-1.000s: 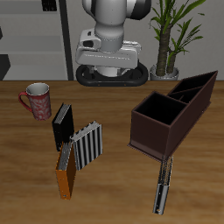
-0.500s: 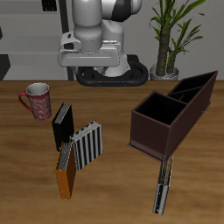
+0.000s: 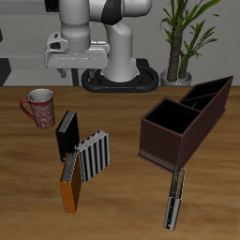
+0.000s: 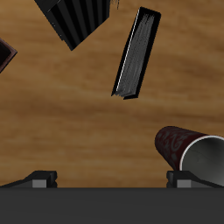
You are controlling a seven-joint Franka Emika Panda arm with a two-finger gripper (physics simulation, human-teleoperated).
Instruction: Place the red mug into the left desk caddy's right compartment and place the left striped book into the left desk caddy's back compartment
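The red mug (image 3: 39, 107) stands upright on the table near its back edge and also shows in the wrist view (image 4: 196, 150). The right striped book (image 3: 175, 198) lies near the table's front edge, in front of the left desk caddy (image 3: 184, 123). The caddy's big square left compartment (image 3: 169, 123) looks empty. My gripper (image 3: 71, 67) hangs high above the table's back, behind the mug and apart from it. It is open and empty, with its fingertips (image 4: 40, 178) wide apart.
A plain black book (image 3: 67, 135), the other striped book (image 3: 94, 156) and an orange book (image 3: 71, 184) lie together between the mug and the caddy. The black book (image 4: 136, 52) also shows in the wrist view. A potted plant (image 3: 178, 42) stands behind the caddy.
The arm has swung steadily sideways from above the table's middle toward the mug's side. Nothing on the table has moved.
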